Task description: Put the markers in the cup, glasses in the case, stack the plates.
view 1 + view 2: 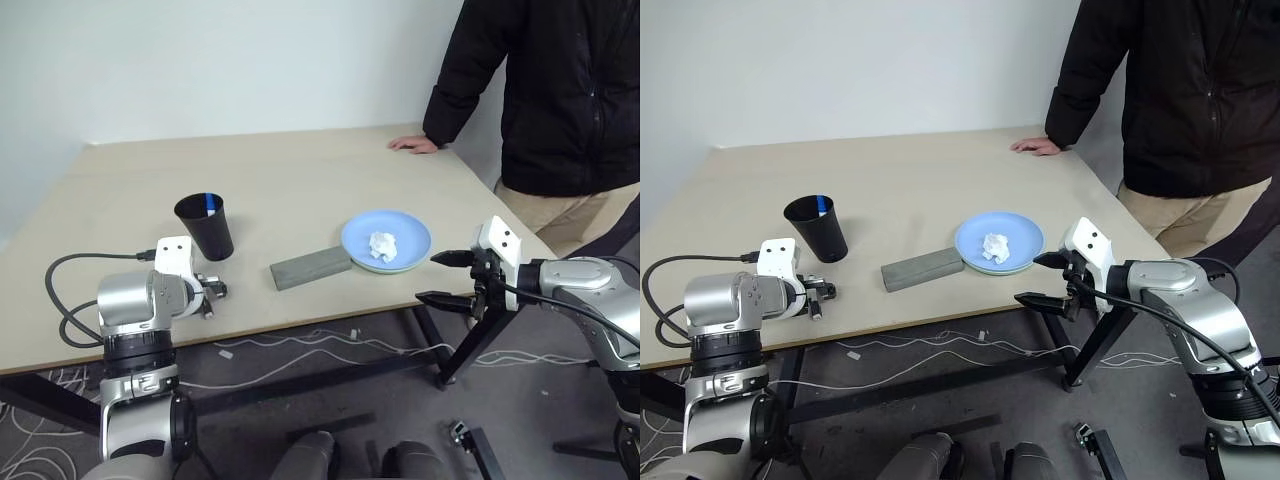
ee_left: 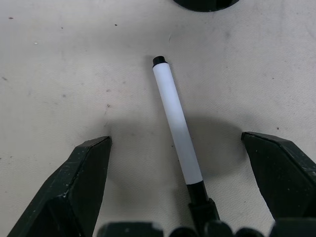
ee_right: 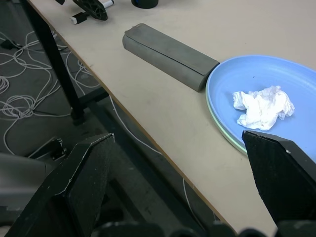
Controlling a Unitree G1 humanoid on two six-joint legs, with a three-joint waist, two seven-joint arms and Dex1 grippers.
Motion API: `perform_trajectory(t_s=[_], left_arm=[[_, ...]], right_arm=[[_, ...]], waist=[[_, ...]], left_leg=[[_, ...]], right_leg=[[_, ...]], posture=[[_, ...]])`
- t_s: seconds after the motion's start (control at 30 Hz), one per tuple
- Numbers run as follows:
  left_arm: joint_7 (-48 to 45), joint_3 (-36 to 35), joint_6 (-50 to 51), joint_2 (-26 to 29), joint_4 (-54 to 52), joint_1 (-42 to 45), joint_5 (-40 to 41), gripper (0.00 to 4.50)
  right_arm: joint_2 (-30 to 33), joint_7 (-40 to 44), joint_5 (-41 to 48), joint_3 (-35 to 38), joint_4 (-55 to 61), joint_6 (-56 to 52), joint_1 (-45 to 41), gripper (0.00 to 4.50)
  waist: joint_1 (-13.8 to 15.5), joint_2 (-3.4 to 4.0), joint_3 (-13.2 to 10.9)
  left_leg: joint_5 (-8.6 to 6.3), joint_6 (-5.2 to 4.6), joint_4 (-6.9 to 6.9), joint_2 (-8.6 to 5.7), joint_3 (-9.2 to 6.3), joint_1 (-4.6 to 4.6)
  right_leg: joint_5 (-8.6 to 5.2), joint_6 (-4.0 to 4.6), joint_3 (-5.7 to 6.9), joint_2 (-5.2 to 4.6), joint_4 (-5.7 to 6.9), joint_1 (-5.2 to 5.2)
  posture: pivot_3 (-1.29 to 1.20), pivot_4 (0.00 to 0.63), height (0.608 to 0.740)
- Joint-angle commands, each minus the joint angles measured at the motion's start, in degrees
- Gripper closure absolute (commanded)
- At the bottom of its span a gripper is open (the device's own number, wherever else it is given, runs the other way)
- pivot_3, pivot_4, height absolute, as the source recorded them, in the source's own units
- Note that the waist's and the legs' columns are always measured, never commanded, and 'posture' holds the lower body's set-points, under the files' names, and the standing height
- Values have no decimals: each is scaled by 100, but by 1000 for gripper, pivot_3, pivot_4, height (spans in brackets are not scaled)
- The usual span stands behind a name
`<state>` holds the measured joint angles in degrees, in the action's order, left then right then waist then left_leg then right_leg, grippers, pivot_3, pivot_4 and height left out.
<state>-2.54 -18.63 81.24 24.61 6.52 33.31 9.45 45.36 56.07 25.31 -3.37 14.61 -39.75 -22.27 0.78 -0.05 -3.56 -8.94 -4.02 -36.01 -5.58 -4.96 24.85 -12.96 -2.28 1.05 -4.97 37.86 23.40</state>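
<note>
marker (image 2: 177,126) lies on beige table (image 1: 300,180) btwn apart left pincer (image 2: 180,163); right pincer (image 3: 180,163) apart too.

1. The table (image 1: 300,180) has a pale, matt wood-like top with faint specks.
2. The cup (image 1: 205,226) looks like matt black plastic.
3. The marker (image 2: 177,126) has a smooth white barrel.
4. The case (image 3: 168,55) is dull grey.
5. The tissue (image 3: 263,107) is crumpled white paper.
6. The blue plate (image 3: 256,74) is smooth.

Even, soft indoor light, bright pale table (image 1: 300,190) without glare, faint diffuse shadow under the marker (image 2: 177,128) in the left wrist view, dimmer floor below, all views sharp, slight edge distortion
</note>
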Motion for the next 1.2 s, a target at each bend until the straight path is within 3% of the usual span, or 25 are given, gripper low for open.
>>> perform_trajectory(t_s=[0.03, 0.17, 0.27, 0.67, 1.0, 1.2], left_arm=[[56, -61, -65, -99, 150, 131, -57, 18], [75, 26, -50, -70, 235, 140, -119, 18], [84, 94, -95, 6, 327, 153, -176, 606], [96, 175, -225, 149, 610, 296, -261, 4463], [-14, 329, -316, 253, 798, 336, -266, 4463], [-1383, 1453, -600, 903, 214, 375, 158, 4463]], right_arm=[[46, -41, 52, 183, 156, 16, -116, 0], [61, -27, 60, 191, 171, 19, -108, 0], [70, -8, 50, 189, 127, 33, -130, 0], [43, -20, 58, 188, 114, 23, -167, 0], [27, -39, 41, 182, 88, 44, -185, 0], [-11, -34, 34, 141, 33, 56, -248, 0]], waist=[[0, 2, 1], [-3, 4, 1], [-3, 6, 2], [-7, 11, 6], [-11, 15, 6], [-12, 14, 3]], left_leg=[[0, 0, 0, 0, 0, 0], [0, 0, 0, 0, 0, 0], [0, 0, 0, 0, 0, 0], [0, 0, 4, 0, 0, -4], [-1, 1, 10, 1, -2, -4], [-1, 1, 11, 2, -1, -2]], right_leg=[[0, 0, 0, -1, 0, 0], [2, -2, 1, -2, 0, -2], [2, -2, 1, -3, 0, -2], [2, -1, 1, -3, 0, 6], [2, -1, 2, -5, 0, 5], [2, 0, 6, -10, -1, 11]], posture=[[0, 0, 701], [0, 0, 701], [0, 0, 701], [0, 0, 701], [0, 0, 701], [0, 0, 701]])
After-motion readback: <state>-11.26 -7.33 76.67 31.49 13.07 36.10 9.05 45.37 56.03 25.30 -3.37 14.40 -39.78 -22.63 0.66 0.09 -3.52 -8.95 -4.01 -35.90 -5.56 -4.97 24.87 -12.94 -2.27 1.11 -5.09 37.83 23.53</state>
